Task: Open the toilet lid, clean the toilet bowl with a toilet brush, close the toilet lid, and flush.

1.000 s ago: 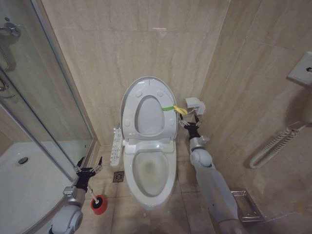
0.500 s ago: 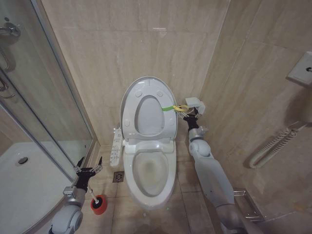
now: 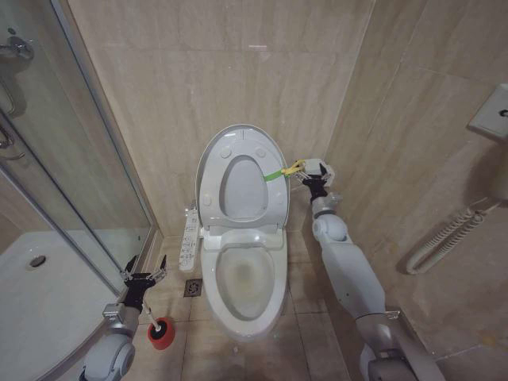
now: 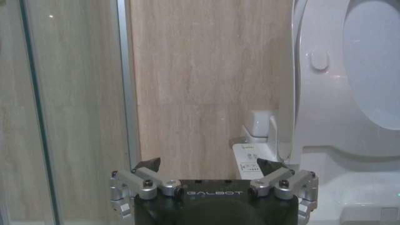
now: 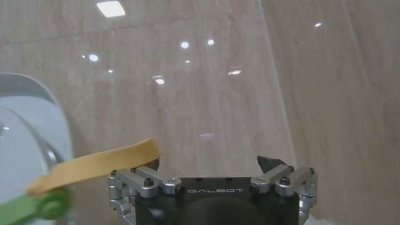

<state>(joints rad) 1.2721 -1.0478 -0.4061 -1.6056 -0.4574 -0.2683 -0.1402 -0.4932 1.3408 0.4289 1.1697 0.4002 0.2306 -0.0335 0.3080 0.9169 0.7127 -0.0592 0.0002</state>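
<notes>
Beige marble-look tile walls (image 3: 238, 79) meet in a corner far right; floor (image 3: 305, 298) tiled alike. Glass shower enclosure (image 3: 55, 182) left, small floor drain (image 3: 193, 287) nearby. White hose (image 3: 444, 236) on right wall.

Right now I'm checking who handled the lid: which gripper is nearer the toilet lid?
Right. The right gripper sits open beside the raised toilet lid, at its green-yellow strap. The left gripper hangs open low by the red holder.

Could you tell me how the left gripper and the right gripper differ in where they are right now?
The left gripper sits low near the floor, just above the toilet brush; the right gripper is raised beside the upright toilet lid, at its green-yellow strap. Both have their fingers open and hold nothing.
</notes>
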